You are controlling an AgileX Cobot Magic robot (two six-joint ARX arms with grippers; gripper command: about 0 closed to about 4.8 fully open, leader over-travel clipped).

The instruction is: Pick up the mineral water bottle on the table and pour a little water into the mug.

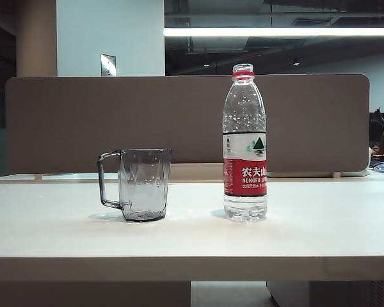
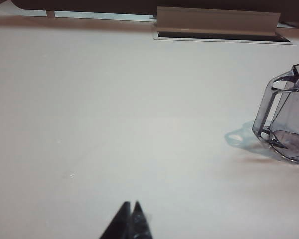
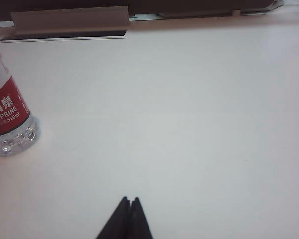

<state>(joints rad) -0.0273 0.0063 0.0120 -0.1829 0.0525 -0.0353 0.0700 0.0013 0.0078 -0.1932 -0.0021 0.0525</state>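
The mineral water bottle stands uncapped right of the mug, ready for pouring; left gripper and right gripper are pinched closed (holding nothing), low in frame.

A wide gap is lying between the mug and the mineral water bottle. Bare table is surrounding both.
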